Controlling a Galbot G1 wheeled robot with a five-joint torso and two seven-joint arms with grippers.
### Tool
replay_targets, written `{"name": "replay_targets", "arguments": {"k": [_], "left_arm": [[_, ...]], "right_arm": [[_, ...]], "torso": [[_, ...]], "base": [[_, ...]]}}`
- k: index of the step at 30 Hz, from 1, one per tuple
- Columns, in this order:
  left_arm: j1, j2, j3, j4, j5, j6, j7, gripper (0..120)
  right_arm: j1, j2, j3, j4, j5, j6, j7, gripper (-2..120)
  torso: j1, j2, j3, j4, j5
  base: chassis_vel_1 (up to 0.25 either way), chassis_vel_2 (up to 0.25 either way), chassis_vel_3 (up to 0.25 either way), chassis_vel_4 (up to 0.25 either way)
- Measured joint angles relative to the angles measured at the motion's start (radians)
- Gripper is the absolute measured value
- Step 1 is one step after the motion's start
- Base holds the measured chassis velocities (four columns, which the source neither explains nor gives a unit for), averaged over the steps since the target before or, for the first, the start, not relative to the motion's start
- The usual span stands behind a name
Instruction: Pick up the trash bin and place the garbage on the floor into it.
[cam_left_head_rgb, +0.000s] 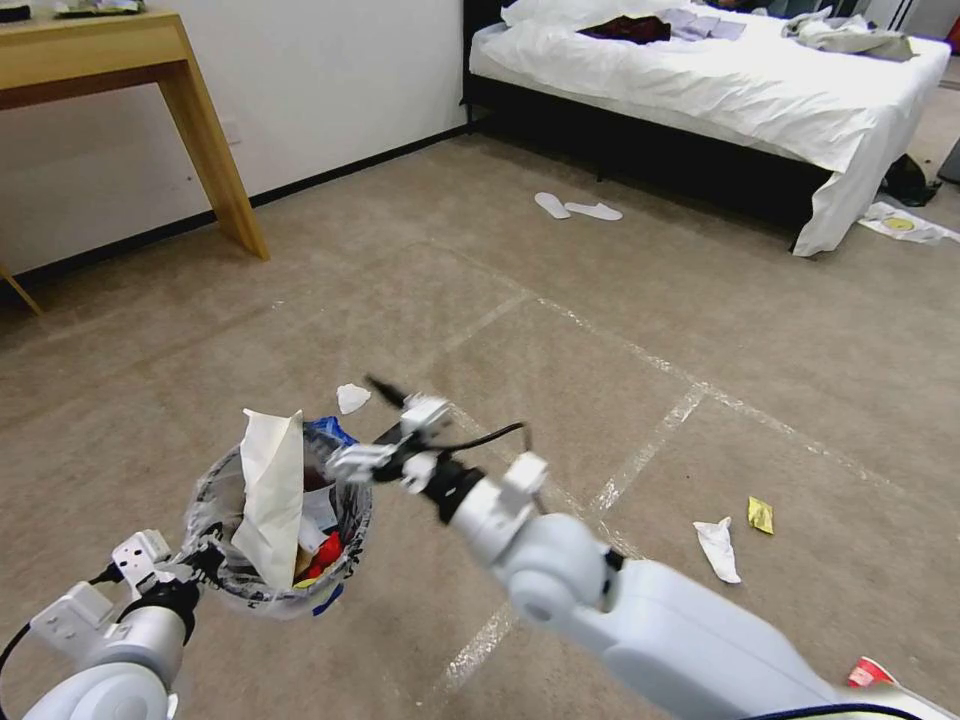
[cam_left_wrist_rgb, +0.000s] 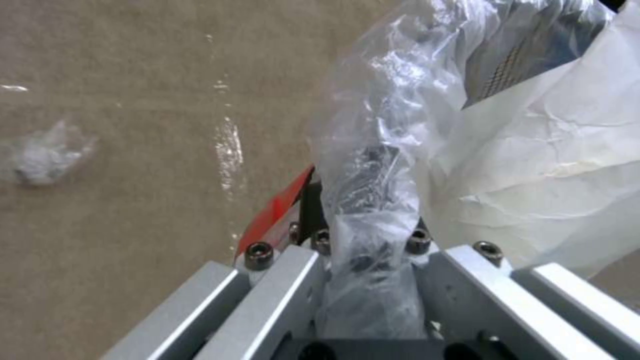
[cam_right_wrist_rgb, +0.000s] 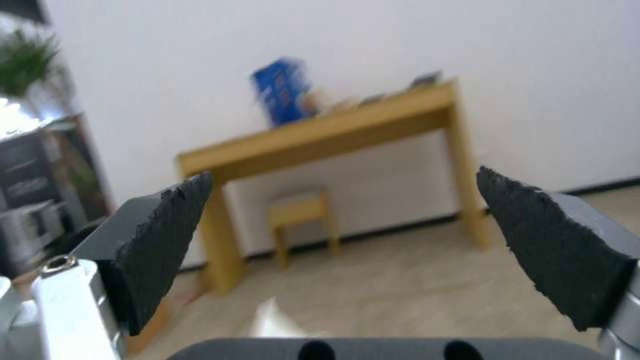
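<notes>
We see the floor (cam_left_head_rgb: 640, 300), beige carpet crossed by shiny tape lines, running back to a bed (cam_left_head_rgb: 720, 80) with white sheets on the right and a wooden desk (cam_left_head_rgb: 110, 60) against the wall on the left. In the right wrist view that desk (cam_right_wrist_rgb: 333, 135) carries a blue box (cam_right_wrist_rgb: 283, 97), with a small stool (cam_right_wrist_rgb: 300, 212) under it.

Our left arm, low on the left of the head view, holds the trash bin (cam_left_head_rgb: 215, 500) up off the carpet; the left claw (cam_left_head_rgb: 205, 560) is clamped on the near rim, and the left wrist view shows the crinkled clear liner (cam_left_wrist_rgb: 373, 165) pinched between its closed fingers. A large crumpled white paper (cam_left_head_rgb: 272, 490) stands up out of the bin, with red and yellow scraps (cam_left_head_rgb: 318, 562) beside it inside.

Our right arm reaches in from the lower right. The right claw (cam_left_head_rgb: 385, 425) hovers just beside the bin's far rim, its black pads (cam_right_wrist_rgb: 167, 240) spread wide apart with nothing between them.

Garbage lies on the carpet: a crumpled white tissue (cam_left_head_rgb: 719, 548) with a yellow scrap (cam_left_head_rgb: 761, 515) just beside it to the right, a small white paper (cam_left_head_rgb: 352, 397) beyond the bin, and a red wrapper (cam_left_head_rgb: 868, 672) near the right arm. Two white slippers (cam_left_head_rgb: 578, 208) rest near the bed.
</notes>
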Motion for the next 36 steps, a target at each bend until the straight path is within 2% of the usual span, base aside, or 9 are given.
{"name": "replay_targets", "arguments": {"k": [3, 4, 5, 9, 11, 15, 25, 36], "left_arm": [[0.0, 0.006, -0.024, 0.008, -0.001, -0.004, 0.0, 1], [0.0, 0.006, -0.024, 0.008, -0.001, -0.004, 0.0, 1], [0.0, 0.009, -0.033, 0.011, -0.001, -0.007, 0.0, 1], [0.001, 0.011, -0.044, 0.016, 0.0, -0.008, 0.0, 1], [0.005, 0.012, -0.058, 0.02, 0.002, -0.01, 0.002, 1], [0.014, 0.013, -0.074, 0.023, 0.002, -0.012, 0.004, 1], [0.036, 0.009, -0.08, 0.01, 0.002, -0.019, 0.008, 1], [0.05, 0.003, -0.074, -0.008, 0.002, -0.021, 0.01, 1]], "right_arm": [[-0.097, -0.007, 0.16, -0.01, -0.077, 0.047, -0.006, 100], [-0.097, -0.007, 0.16, -0.01, -0.077, 0.047, -0.006, 100], [-0.138, -0.003, 0.239, -0.016, -0.116, 0.063, -0.007, 100], [-0.193, 0.004, 0.336, -0.019, -0.161, 0.083, -0.017, 100], [-0.27, 0.02, 0.444, -0.018, -0.195, 0.112, -0.032, 100], [-0.361, 0.061, 0.539, -0.026, -0.235, 0.147, -0.045, 100], [-0.507, 0.124, 0.633, -0.036, -0.285, 0.212, -0.083, 100], [-0.547, 0.142, 0.64, -0.022, -0.295, 0.219, -0.084, 100]], "torso": [[0.0, 0.0, 0.0, -0.0003, 0.0001], [0.0, 0.0, 0.0, -0.0003, 0.0001], [0.0, 0.0, 0.0, -0.0001, 0.0001], [0.0, 0.0, 0.0, -0.0002, 0.0], [0.0, 0.0, 0.0, -0.0001, 0.0], [0.0, 0.0, 0.0, -0.0001, -0.0001], [0.0, 0.0, 0.0, -0.0001, -0.0002], [0.0, 0.0, 0.0, -0.0001, -0.0001]], "base": [[0.0, 0.0, 0.0, 0.0], [0.0, 0.0, 0.0, 0.0], [0.0, 0.0, 0.0, 0.0], [0.0, 0.0, 0.0, 0.0], [0.0, 0.0, 0.0, 0.0], [0.0, 0.0, 0.0, 0.0], [0.0, 0.0, 0.0, 0.0], [-0.035, 0.027, 0.028, -0.032]]}}
